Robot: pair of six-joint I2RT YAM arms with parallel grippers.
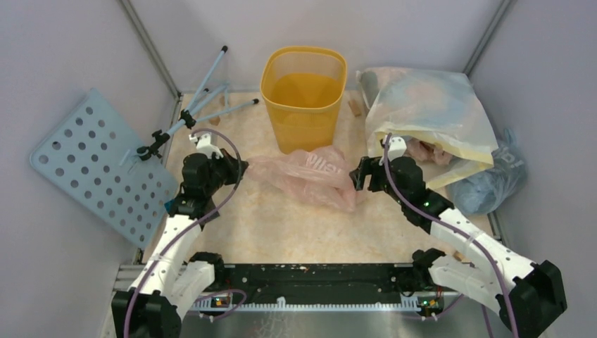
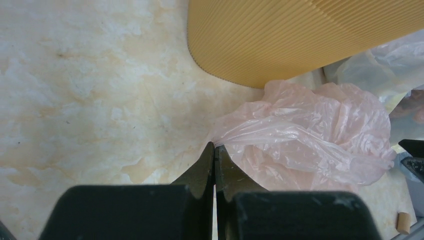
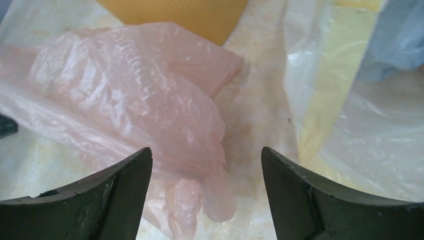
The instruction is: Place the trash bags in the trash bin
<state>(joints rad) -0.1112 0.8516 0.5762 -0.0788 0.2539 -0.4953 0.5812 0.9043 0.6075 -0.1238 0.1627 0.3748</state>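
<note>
The pale pink trash bag point(image 1: 306, 176) lies crumpled on the marbled desk point(image 1: 281, 225), outside the yellow-orange trash bin point(image 1: 303, 127). The bin stands upright just at the bag's 12 o'clock in the overhead view.

The left arm reaches forward from its base and bends inward, bringing the left end effector point(image 1: 241, 169) to the bag's 9 o'clock end. In the left wrist view its fingers are pressed together point(image 2: 214, 146), and a corner of the pink film point(image 2: 310, 135) is pinched at their tips. The ribbed wall of the bin point(image 2: 300, 35) sits just beyond.

The right arm stretches diagonally toward 10 o'clock, putting the right end effector point(image 1: 359, 174) at the bag's 3 o'clock end. Its fingers are spread wide point(image 3: 206, 150) above the rumpled film point(image 3: 135, 85) and grip nothing.

A large whitish-yellow sack point(image 1: 429, 113) sits at the bin's 3 o'clock. A grey-blue plastic bag point(image 1: 489, 183) is at the sack's 5 o'clock, against the right wall. A pale blue perforated panel point(image 1: 98, 165) leans at the far left, with a folding stand point(image 1: 204, 98) of blue rods at its 1 o'clock.
</note>
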